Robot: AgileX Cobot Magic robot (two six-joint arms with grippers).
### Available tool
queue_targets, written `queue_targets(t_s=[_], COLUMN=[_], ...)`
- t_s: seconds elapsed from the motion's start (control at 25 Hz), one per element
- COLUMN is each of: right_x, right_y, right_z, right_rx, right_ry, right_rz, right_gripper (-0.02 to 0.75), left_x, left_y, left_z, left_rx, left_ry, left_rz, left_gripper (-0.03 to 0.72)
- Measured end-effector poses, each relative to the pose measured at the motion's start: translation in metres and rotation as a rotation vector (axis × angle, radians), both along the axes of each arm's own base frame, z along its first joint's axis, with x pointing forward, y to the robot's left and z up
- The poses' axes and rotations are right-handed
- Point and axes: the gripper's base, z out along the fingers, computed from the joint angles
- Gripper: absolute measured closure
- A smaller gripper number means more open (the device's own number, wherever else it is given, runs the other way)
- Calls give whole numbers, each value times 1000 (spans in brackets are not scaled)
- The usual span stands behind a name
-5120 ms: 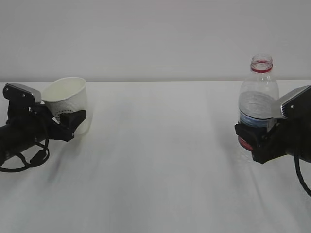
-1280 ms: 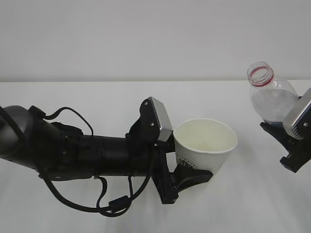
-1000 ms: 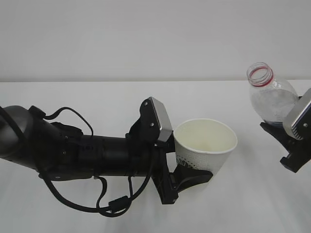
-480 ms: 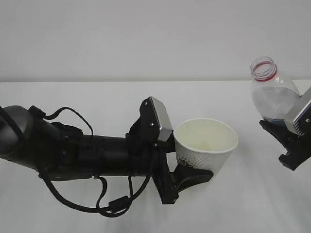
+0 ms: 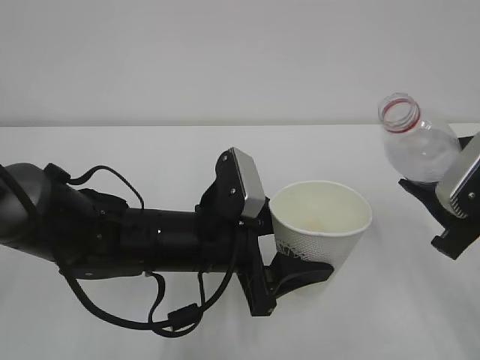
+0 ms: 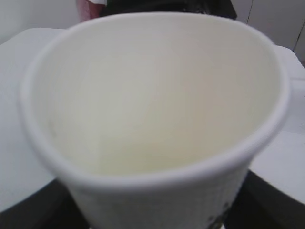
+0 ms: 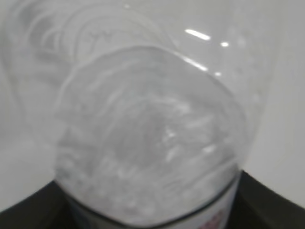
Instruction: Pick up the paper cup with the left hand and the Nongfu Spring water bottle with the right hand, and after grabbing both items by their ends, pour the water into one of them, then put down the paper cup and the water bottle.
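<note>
Left tool (image 5: 300,274) clamps the paper cup (image 5: 320,225) above the white worktop (image 5: 150,150). At its 2 o'clock, right tool (image 5: 442,217) clamps the uncapped, tilted water bottle (image 5: 416,146); open air lies between them.

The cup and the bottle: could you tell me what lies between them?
Nothing: in the exterior view only bare white table and wall show in the gap between the cup and the bottle.

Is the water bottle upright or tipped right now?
Tipped. The bottle, held by the right claw, leans left, its uncapped mouth toward the cup.
</note>
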Motion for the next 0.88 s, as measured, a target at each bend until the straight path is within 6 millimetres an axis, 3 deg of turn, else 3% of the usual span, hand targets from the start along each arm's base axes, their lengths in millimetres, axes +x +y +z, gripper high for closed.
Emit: queue_targets(t_s=[0.88], right_x=[4], right_y=[-2], right_z=[-1], right_rx=[-221], right_ry=[-118], right_rz=[54], right_gripper=[253], left_x=[-4], left_y=[-1], left_z=[1], left_rx=[-9], left_ry=[-2], left_rz=[-42], left_gripper=[160])
